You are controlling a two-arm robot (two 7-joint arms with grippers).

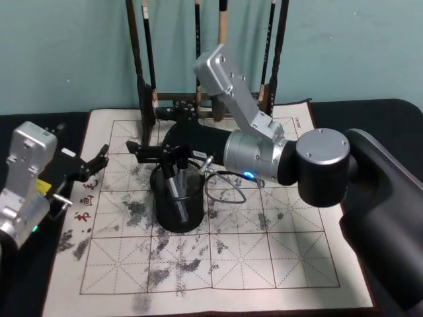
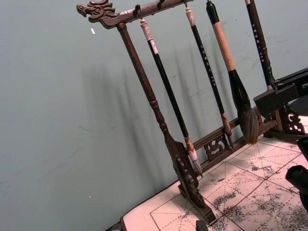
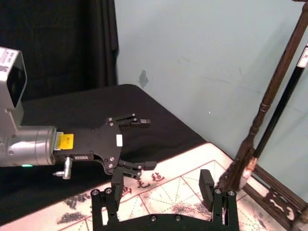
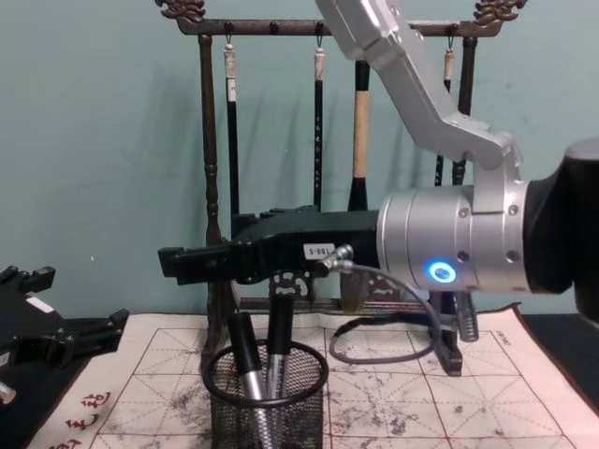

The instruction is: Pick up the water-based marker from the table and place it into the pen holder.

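Note:
The black wire-mesh pen holder stands on the cream mat. Two dark markers with grey barrels, one leaning and one more upright, stand inside it; I cannot tell which is the water-based marker. My right gripper hovers just above the holder's rim, pointing left. Its fingers are spread open with nothing between them. My left gripper rests open and empty at the mat's left edge.
A tall dark wooden brush rack with several hanging brushes stands at the back of the mat, close behind my right arm. A grey cable loops beside the holder. The dark table extends left of the mat.

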